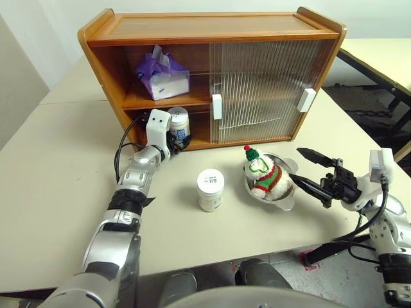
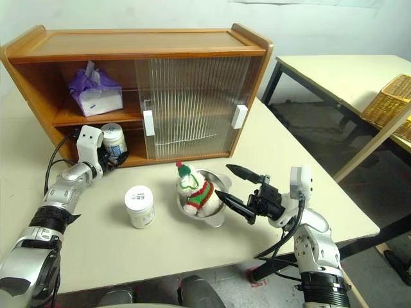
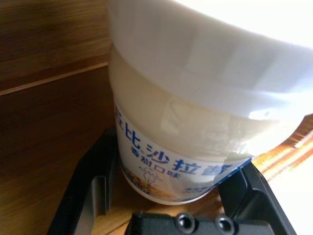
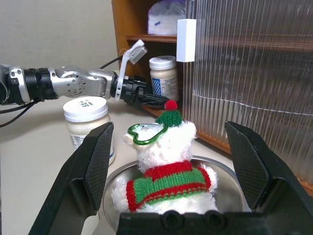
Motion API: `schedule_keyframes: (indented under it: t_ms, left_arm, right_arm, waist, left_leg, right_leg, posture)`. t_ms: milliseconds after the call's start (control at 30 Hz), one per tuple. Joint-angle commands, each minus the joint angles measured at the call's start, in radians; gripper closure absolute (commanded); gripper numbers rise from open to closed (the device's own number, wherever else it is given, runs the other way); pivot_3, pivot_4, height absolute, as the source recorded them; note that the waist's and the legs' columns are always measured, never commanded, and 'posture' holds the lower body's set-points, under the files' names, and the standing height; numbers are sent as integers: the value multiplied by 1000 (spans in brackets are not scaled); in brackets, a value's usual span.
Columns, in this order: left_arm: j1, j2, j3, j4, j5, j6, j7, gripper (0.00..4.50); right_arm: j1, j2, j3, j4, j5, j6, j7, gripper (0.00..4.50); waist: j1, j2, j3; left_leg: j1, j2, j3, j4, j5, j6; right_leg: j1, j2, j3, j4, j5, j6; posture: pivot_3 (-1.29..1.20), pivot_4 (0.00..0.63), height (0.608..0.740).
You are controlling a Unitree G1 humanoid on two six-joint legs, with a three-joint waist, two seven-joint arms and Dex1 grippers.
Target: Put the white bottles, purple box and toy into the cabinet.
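Bright, even light; glare on bottle lid [image 3: 205,54]

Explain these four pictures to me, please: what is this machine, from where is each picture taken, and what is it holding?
This is a humanoid robot with two arms, each ending in a gripper of two black fingers. Two pictures come from cameras in its head, looking down over a pale table. The other two come from a camera on each wrist.

The left gripper holds a squat white plastic jar with a blue label at the lower shelf of the brown wooden cabinet. A lilac tissue pack already lies on the upper shelf.

On the table stand a second white jar and a round steel bowl containing a white plush toy in a red-and-green sweater. The right gripper is open, facing the toy, holding nothing.
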Motion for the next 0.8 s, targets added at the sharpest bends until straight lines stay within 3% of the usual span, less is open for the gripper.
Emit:
schedule_keyframes:
  t_ms: [33,533,667,800]
  left_arm:
    - [-51,-1,4,54,23,-8,31,1339]
    - [-129,-34,53,242,8,-88,71,1339]
    - [-102,-54,59,216,-6,-78,50,21]
    - [-75,-62,61,172,-14,-65,54,21]
  right_arm:
    - [-11,-4,5,13,-12,-8,10,0]
    - [-35,-17,-2,41,-16,-19,28,0]
    - [-41,-15,1,50,-18,-22,32,0]
    - [-52,-8,9,54,-21,-22,29,0]
  waist:
    - [-1,0,0]
    - [-9,-4,2]
    - [-9,-4,2]
    - [-8,-4,2]
  left_leg:
    - [0,0,0,0,0,0]
    - [3,-2,0,0,6,5]
    - [3,-2,0,-1,6,5]
    - [2,-3,0,-1,6,5]
  right_leg:
    - [1,0,0,0,0,0]
    - [4,0,0,0,1,8]
    - [4,0,0,0,1,8]
    - [3,-1,0,0,1,7]
  posture:
    - [-183,0,740]
    - [-188,0,740]
    - [-184,0,740]
    - [-184,0,740]
